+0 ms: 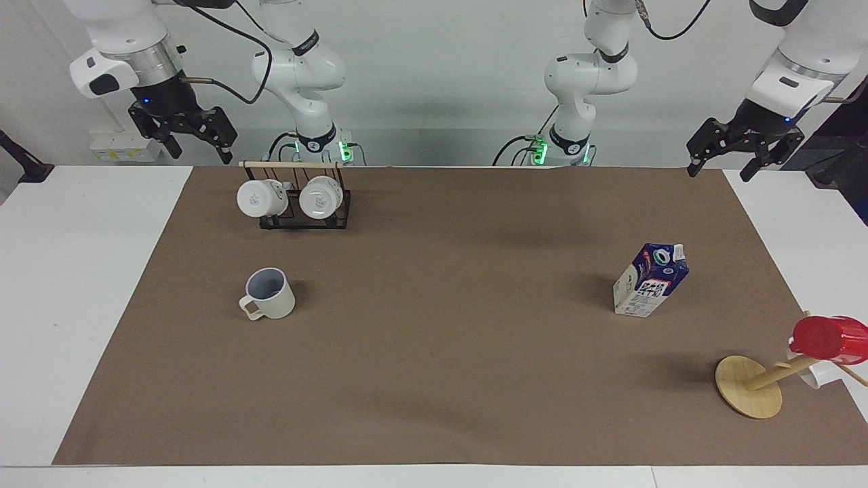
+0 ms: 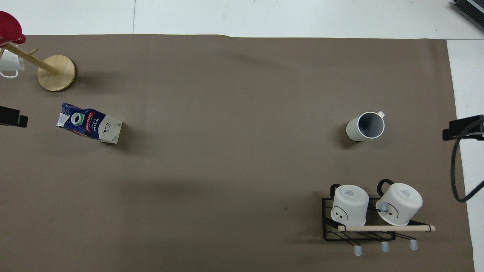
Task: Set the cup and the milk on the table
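My left pincer (image 1: pixel 744 157) hung with its fingers apart over the table's (image 1: pixel 102 285) edge at its own end, holding nothing; my right pincer (image 1: pixel 186 139) hung likewise spread at the other end. One blue-and-white milk (image 1: pixel 649 280) carton stood upright toward my left arm's end. One cream cup (image 1: pixel 268 293), lavender-grey inside, stood upright toward my right arm's end, farther from me than the rack (image 1: pixel 305 215) with two white mugs (image 1: pixel 261 197).

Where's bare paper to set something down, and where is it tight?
The widest bare stretch of the table lies between the cup and the milk. It is tight around the mug rack near the right gripper, and by the wooden stand with the red cup. The left gripper waits.
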Robot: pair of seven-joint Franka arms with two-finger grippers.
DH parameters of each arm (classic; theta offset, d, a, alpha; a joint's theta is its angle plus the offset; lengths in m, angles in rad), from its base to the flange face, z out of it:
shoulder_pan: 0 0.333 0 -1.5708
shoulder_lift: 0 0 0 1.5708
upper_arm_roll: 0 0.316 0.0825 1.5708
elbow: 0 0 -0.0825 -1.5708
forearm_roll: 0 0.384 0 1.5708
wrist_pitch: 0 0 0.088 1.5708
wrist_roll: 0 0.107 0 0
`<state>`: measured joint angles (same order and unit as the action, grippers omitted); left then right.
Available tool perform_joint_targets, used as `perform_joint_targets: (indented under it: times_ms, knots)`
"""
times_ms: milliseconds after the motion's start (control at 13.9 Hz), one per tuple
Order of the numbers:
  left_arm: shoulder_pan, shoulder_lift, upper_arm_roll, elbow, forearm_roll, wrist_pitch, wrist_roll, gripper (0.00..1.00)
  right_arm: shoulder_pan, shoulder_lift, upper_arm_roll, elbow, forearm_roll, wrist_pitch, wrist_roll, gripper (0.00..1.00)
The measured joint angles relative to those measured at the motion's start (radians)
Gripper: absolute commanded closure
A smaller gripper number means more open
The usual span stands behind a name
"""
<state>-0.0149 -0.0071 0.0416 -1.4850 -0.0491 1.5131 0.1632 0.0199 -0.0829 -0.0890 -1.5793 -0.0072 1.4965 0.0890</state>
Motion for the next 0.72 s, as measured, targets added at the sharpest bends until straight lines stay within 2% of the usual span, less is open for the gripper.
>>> perform_joint_targets:
  times_ms: [718]
  knots:
    - [-0.001,-0.012,0.001,0.001,0.037,-0.001,0.000,0.00,-0.010,0.000,-0.003,-0.002,0.000,0.000,0.001,0.00]
